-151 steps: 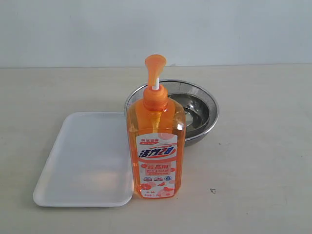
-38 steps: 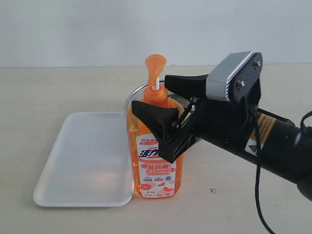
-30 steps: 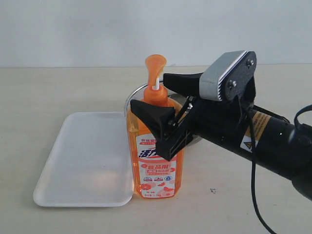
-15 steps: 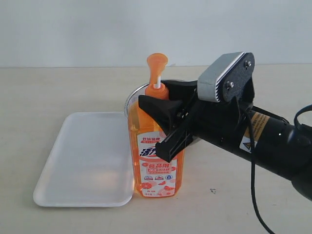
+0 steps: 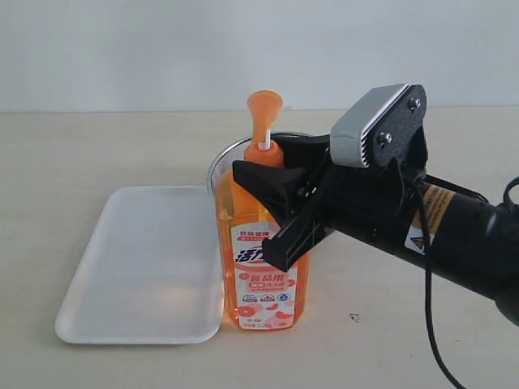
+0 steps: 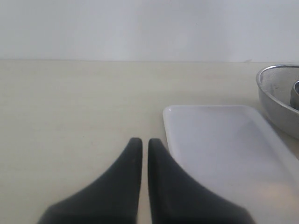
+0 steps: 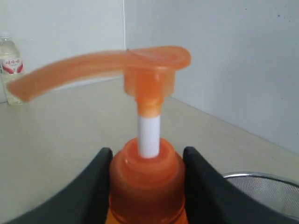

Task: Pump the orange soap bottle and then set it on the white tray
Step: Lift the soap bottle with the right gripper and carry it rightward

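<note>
Exterior view, one orange soap bottle (image 5: 261,293), one white tray (image 5: 134,267)

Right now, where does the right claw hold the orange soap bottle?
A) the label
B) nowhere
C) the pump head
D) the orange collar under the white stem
D: the right claw closes on both sides of the orange soap bottle at its collar, just below the white stem; the pump head stands free above.

The exterior view looks low, side-on to the right gripper (image 5: 256,162). The right wrist view sits close behind it. The left wrist view, behind the left gripper (image 6: 141,142), shares the white tray (image 6: 224,149) with the exterior.
</note>
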`<state>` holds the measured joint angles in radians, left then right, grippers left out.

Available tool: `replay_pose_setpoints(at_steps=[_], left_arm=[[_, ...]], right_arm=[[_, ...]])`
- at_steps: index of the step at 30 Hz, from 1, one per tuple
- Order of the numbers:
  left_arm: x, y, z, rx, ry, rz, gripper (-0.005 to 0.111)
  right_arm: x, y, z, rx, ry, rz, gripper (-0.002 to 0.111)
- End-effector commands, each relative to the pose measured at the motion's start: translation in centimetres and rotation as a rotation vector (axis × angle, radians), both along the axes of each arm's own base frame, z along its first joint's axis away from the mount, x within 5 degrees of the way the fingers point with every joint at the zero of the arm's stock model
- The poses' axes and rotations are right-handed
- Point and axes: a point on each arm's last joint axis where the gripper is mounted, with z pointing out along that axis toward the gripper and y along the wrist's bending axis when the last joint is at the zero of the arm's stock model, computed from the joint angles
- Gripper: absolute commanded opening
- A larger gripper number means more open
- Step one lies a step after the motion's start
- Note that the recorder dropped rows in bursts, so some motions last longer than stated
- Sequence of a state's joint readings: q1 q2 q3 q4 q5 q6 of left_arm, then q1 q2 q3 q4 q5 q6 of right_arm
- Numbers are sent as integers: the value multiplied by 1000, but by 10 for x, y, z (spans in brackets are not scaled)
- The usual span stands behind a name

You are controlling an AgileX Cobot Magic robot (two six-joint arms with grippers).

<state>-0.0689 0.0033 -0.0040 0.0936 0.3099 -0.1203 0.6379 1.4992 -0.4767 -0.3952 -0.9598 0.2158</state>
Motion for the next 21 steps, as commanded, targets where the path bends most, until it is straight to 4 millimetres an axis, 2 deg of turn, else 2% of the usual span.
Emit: replay_pose_setpoints(at_steps=[1,10,21], left_arm=[[0,0,-1,-6,-3,4,5],[0,0,-1,-6,-3,4,5],[0,0,-1,-6,-3,4,5]], right_arm=[[-6,-8,25,73,-45,-35,0],[-22,-29,62,83,-86,-119,0],[-37,-72,96,120,-106,-403,0]])
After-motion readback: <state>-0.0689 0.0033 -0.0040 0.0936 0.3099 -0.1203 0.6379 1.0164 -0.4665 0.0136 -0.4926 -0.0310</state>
